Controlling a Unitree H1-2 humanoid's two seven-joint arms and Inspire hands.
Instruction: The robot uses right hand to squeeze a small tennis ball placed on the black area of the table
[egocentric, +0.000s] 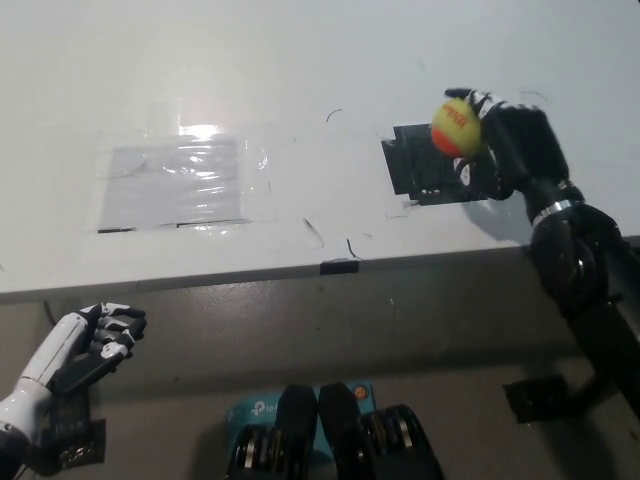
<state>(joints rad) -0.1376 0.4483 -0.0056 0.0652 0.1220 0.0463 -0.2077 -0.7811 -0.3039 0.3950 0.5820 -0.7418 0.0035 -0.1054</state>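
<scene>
Tennis ball (456, 127), yellow with an orange half, sits in our right robot hand (497, 150), whose black fingers wrap around its right side and underside. We judge the ball to be held above the black area (425, 170) of the surface (300, 60), over its upper right corner; how high it is, or whether it touches the patch, we cannot tell from this steep view. The right robot hand is opening on the ball, so the squeeze looks done, though how hard we pressed the pictures cannot show: the ball's outline reads round, with no clear dent.

Our white left robot hand (100, 335) rests low at the lower left, below the front edge of the surface, its fingers loosely curled on nothing and well apart from the work. A clear taped sheet (180, 185) lies on the surface to the left of the black area, untouched.

As we judge it, reaching and gripping are done. What is left, if anything, is to set the ball back on the black area and let go.
</scene>
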